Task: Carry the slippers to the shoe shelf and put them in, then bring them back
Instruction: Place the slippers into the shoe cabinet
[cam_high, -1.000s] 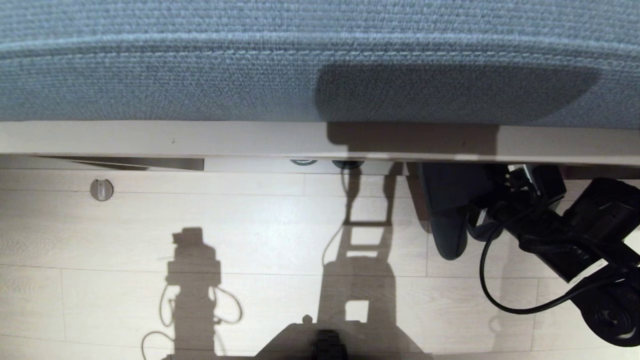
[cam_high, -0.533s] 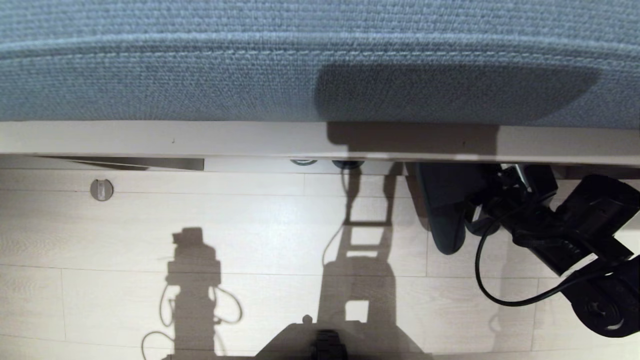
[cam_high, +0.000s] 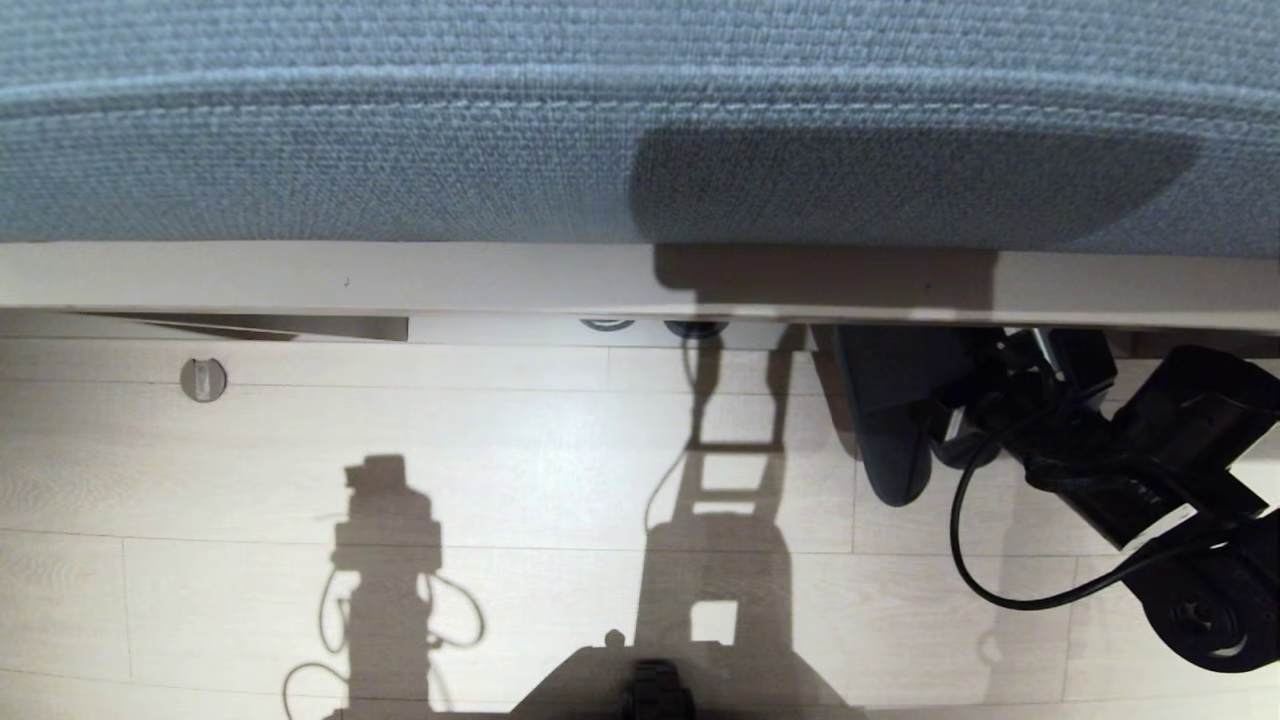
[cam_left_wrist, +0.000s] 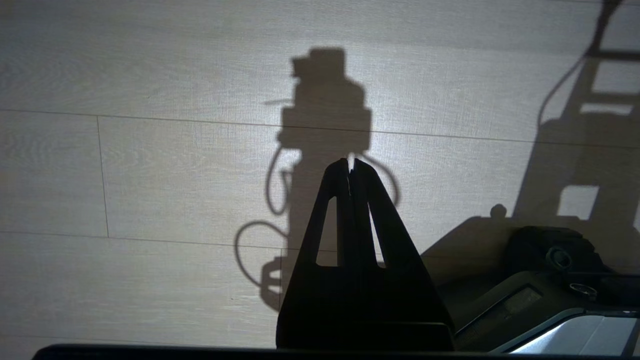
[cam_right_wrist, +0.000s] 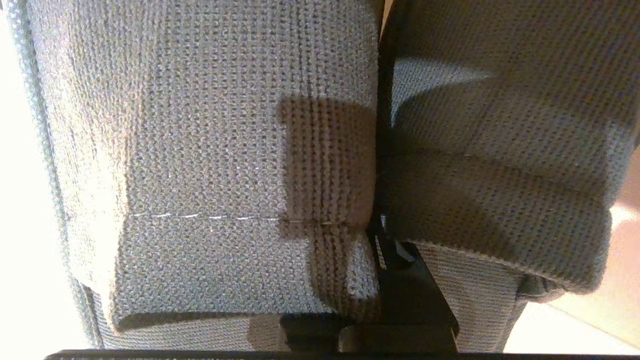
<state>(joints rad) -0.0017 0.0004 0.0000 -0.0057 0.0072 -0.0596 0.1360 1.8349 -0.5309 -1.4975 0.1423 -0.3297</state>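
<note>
Slippers with soft knitted toe bands hang side by side from the closed right end effector, pinched where the two bands meet, low beside the beige ledge; light and floppy, they would probably sag or slip unless both inner edges are gripped.

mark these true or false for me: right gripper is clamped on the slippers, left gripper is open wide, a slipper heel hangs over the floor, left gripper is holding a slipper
1. The right gripper is shut between the two slippers. True.
2. The left gripper is open wide. False: its fingers meet at the tips.
3. A slipper's heel end sticks out over the wood floor in the head view. True.
4. The left gripper holds a slipper. False: it is empty above bare floor.
</note>
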